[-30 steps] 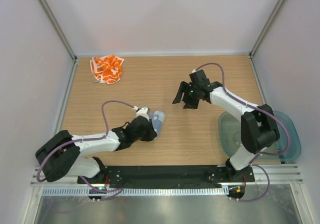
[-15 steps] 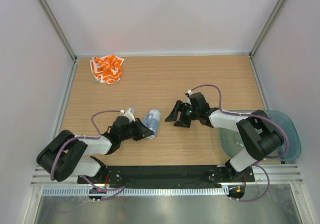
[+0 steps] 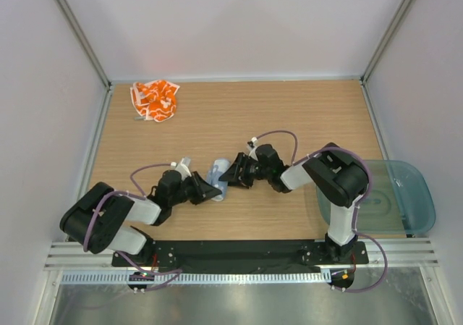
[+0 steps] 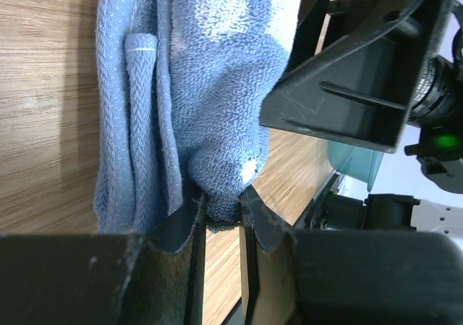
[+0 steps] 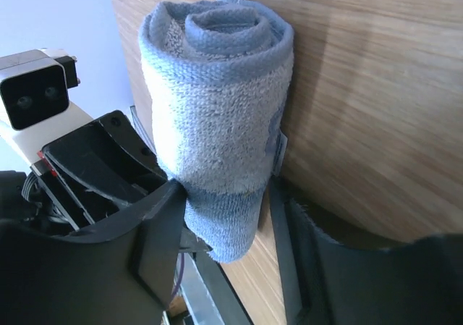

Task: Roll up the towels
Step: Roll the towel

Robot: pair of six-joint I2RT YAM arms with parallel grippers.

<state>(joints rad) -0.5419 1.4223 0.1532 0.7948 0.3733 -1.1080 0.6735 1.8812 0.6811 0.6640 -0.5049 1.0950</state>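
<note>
The pale grey-blue towel [image 3: 217,174] is a tight roll on the wood table between both grippers. My left gripper [image 3: 210,190] is shut on its lower end; in the left wrist view the fingertips [image 4: 249,205] pinch a fold of the blue towel [image 4: 210,86]. My right gripper [image 3: 227,171] comes in from the right with its jaws open on either side of the towel roll [image 5: 217,108], the left finger against it and the right finger almost touching. The orange-patterned towel [image 3: 154,99] lies crumpled at the far left corner.
A translucent teal tray [image 3: 416,195] sits at the right edge beside the right arm's base. White walls enclose the table on three sides. The two grippers are nearly touching at the roll.
My right gripper has moved left and towards me from the middle of the table and narrowed around the roll. My left gripper has pulled the roll slightly left.
</note>
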